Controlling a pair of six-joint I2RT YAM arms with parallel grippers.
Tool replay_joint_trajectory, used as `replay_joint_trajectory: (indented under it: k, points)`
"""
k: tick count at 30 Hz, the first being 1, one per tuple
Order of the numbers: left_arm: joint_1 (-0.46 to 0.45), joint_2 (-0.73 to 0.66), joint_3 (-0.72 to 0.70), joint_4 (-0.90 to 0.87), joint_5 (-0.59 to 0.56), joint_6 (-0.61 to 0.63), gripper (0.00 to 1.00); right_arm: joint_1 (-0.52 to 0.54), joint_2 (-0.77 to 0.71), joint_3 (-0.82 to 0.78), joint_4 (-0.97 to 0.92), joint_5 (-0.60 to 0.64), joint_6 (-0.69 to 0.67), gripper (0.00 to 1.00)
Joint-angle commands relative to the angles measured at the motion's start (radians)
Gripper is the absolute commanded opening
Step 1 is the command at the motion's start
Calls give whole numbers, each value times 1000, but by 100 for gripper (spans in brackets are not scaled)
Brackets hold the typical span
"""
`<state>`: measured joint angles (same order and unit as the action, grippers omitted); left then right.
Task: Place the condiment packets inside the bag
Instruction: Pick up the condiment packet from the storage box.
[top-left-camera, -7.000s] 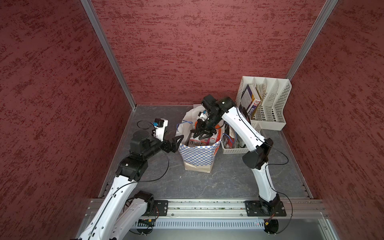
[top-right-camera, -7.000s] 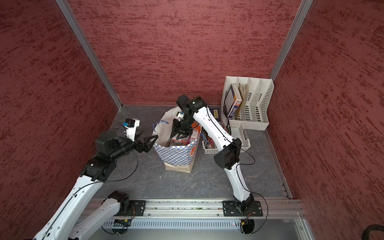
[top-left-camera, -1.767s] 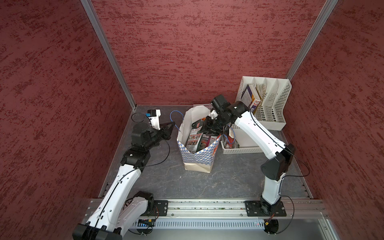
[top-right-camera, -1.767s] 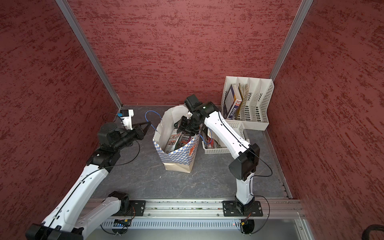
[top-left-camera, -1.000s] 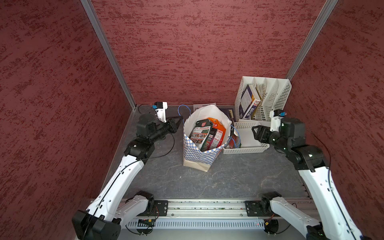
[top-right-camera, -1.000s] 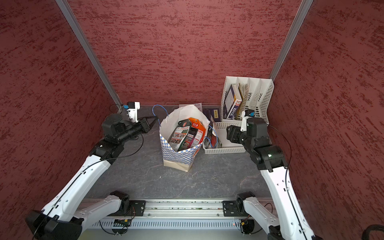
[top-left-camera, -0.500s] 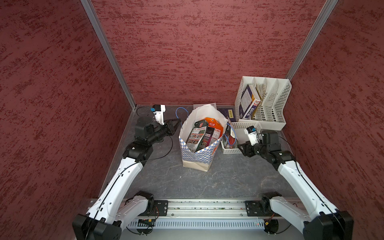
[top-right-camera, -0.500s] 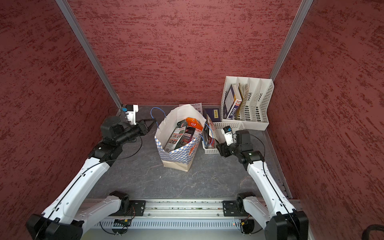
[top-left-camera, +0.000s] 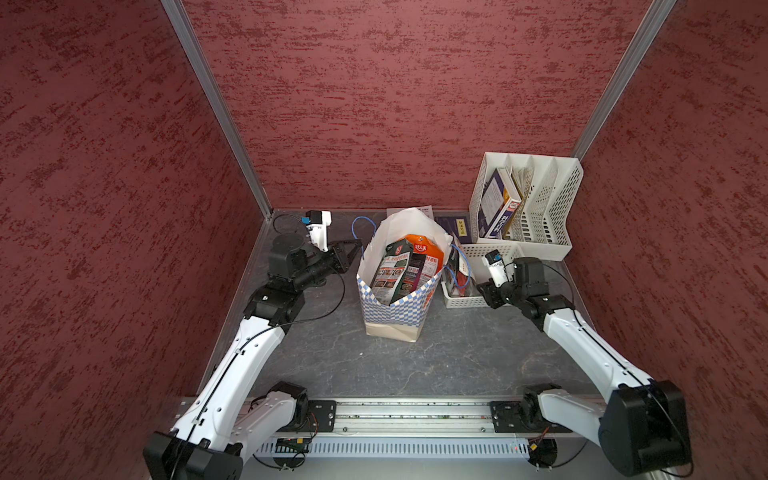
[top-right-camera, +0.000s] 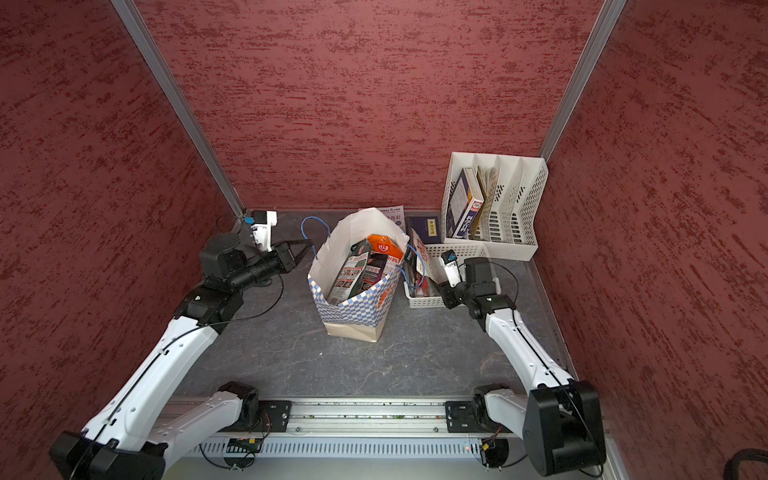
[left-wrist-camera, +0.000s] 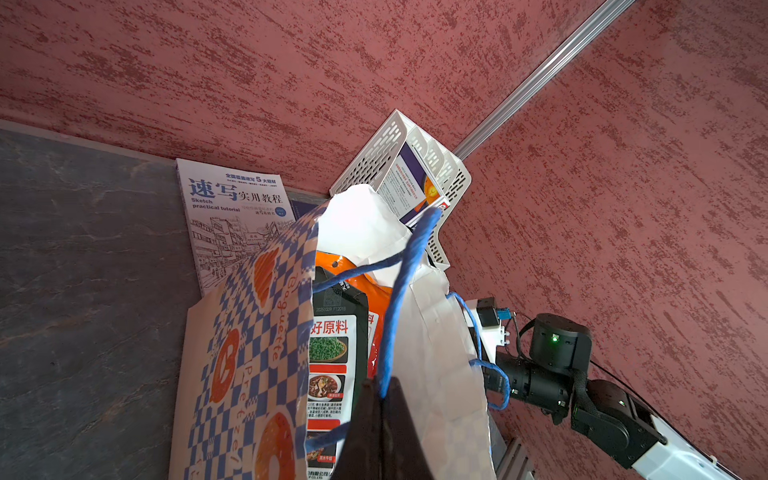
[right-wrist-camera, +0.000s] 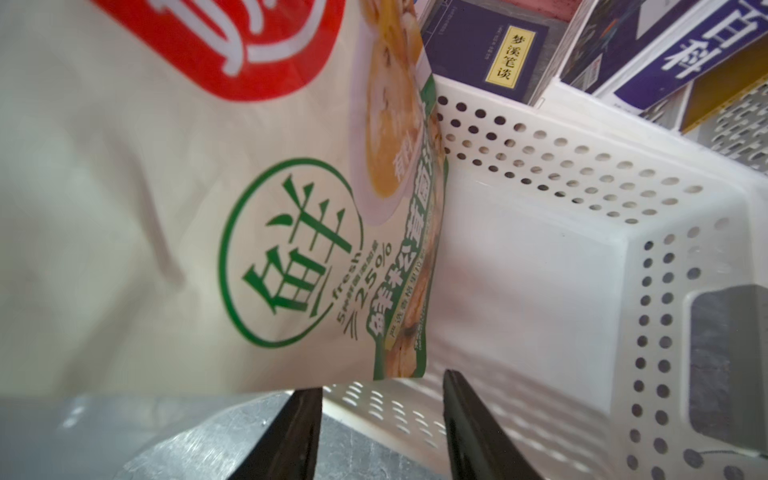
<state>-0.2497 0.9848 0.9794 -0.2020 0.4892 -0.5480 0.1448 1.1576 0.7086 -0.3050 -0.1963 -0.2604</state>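
Bag (top-left-camera: 395, 303) standing mid-desk (top-left-camera: 332, 357), condiment packets (top-left-camera: 399, 270) upright inside it, basket (top-left-camera: 478, 250) just right of the bag, more packets (right-wrist-camera: 208, 216) leaning inside the basket, file rack (top-left-camera: 559, 208) behind the basket, booklet (left-wrist-camera: 232, 212) flat behind the bag.

Walled on three sides in red-brown, rough-textured walls (top-left-camera: 374, 104), joined at the back corners by slim aluminium posts (top-left-camera: 217, 108). Below, a dark grey stone-look desk (top-left-camera: 353, 357), veined with pale cracks. Along the near edge, a silver rail (top-left-camera: 407, 415). Evenly lit, shadows soft.

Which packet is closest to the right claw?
The cream packet with the green circle, in the white basket. The black and orange packets are in the bag.
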Motion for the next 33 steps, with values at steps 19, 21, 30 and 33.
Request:
replay_joint_trajectory:
  k: [19, 21, 30, 33]
  points:
    - [6, 5, 9, 98, 47, 14, 0, 24, 246, 9, 445, 94, 62, 2]
    - [6, 0, 11, 94, 55, 18, 0, 24, 222, 19, 425, 146, 85, 0]
    - [7, -19, 2, 48, 21, 54, 0, 25, -153, 213, -43, 257, 221, 0]
    - [8, -29, -13, 55, -2, 55, 0, 25, -229, 375, -214, 170, 309, 0]
